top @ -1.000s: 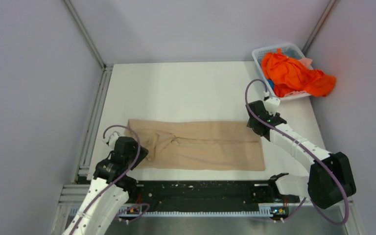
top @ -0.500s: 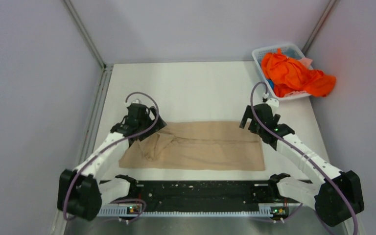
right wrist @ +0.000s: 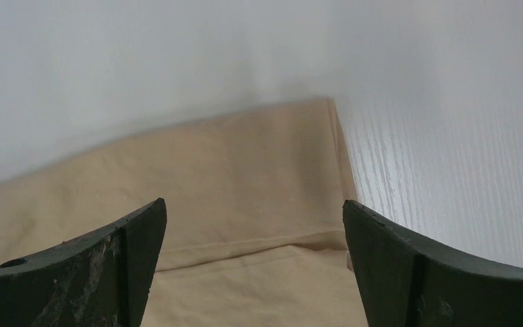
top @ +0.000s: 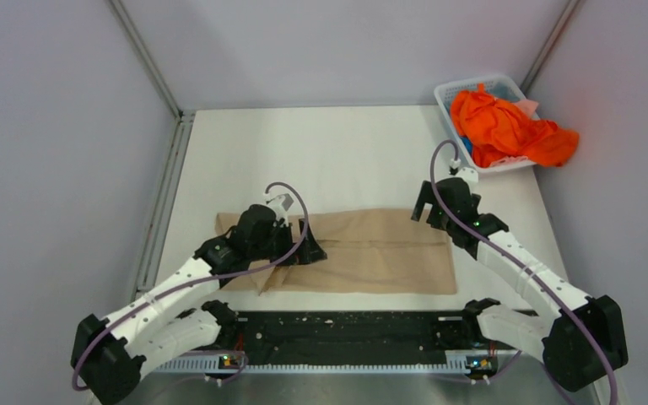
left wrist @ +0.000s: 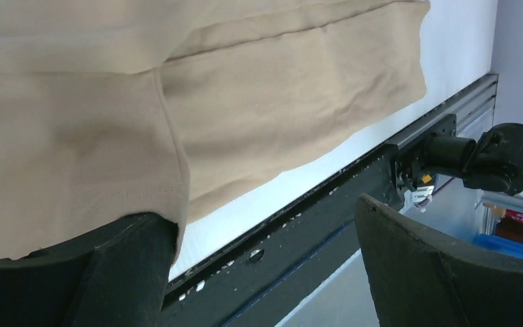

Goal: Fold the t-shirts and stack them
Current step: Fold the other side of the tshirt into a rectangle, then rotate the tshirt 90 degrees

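The left end effector, jaws spread wide with cloth against one finger, had swung within a second from the left end of the beige t-shirt to over its middle. The shirt's left end lay rumpled inward, so the fold seemed only begun. The right end effector, also spread, hovered over the far right corner. The desk carried one beige t-shirt near the arms and one basket with one visible orange t-shirt.
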`<state>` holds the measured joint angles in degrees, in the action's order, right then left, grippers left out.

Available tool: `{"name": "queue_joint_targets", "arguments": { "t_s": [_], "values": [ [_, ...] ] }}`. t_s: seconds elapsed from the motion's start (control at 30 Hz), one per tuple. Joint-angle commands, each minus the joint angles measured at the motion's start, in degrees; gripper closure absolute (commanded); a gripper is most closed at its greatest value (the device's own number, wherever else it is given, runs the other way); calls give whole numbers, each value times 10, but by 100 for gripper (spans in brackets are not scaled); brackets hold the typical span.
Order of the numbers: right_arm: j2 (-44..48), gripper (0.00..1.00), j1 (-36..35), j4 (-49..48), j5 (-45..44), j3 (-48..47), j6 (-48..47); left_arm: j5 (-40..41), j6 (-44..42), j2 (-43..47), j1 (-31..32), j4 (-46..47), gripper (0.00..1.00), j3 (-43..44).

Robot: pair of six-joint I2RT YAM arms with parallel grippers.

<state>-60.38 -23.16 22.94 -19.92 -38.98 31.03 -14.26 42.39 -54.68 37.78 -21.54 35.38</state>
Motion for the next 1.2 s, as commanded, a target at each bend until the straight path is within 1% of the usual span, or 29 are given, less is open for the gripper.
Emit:
{"name": "queue_joint_targets", "arguments": {
  "t_s": [0.0,0.1,0.13,0.23,0.27,0.37,0.47,0.53,0.6,0.63,0.67,0.73,0.77,0.83,0.9,1.0,1.03,1.07,1.1,1.17],
  "values": [
    [18,1,-3,-12,-17,-6,-9,74,-20,71,5,-69,1,-2],
    [19,2,-3,-11,-10,-7,-8,174,-12,96,5,-80,1,24],
    [20,2,-3,-11,-10,-6,-7,183,-13,93,5,-77,1,27],
    [25,2,-3,-4,-18,-4,-7,150,-37,63,5,-87,1,34],
    [26,2,-4,-2,-23,-4,-5,151,-36,49,5,-96,1,37],
    [25,1,-4,-11,-21,0,7,213,-4,3,4,-118,1,47],
    [16,2,-4,-32,29,3,1,270,50,-35,2,-102,1,35],
    [3,2,-4,-61,71,9,-6,270,73,-58,-12,-46,1,11],
    [-21,2,-4,-110,131,17,-18,248,97,-89,-50,36,1,-20],
    [-40,2,-4,-132,159,16,-21,225,108,-110,-79,84,1,-35],
    [-72,2,-4,-150,183,12,-27,184,122,-136,-109,148,1,-49],
    [-125,1,-9,-164,196,-7,-30,120,141,-206,-156,235,1,-49],
    [-155,2,-12,-164,193,-19,-30,110,146,-245,-166,256,1,-36],
    [-211,2,-19,-153,193,-40,-23,116,147,-335,-176,249,1,24],
    [-252,3,-29,-151,196,-48,-23,99,137,-422,-188,203,2,113],
    [-279,4,-53,-139,191,-45,-7,98,133,-549,-198,193,3,244],
    [-281,4,-69,-133,195,-40,1,85,133,-587,-200,194,3,302],
    [-279,4,-92,-132,197,-30,7,51,137,-631,-200,190,3,369],
    [-275,4,-119,-130,197,-24,12,24,142,-672,-200,189,3,458],
    [-262,4,-178,-127,224,-11,14,-33,159,-766,-195,192,3,595]
  ]
}}
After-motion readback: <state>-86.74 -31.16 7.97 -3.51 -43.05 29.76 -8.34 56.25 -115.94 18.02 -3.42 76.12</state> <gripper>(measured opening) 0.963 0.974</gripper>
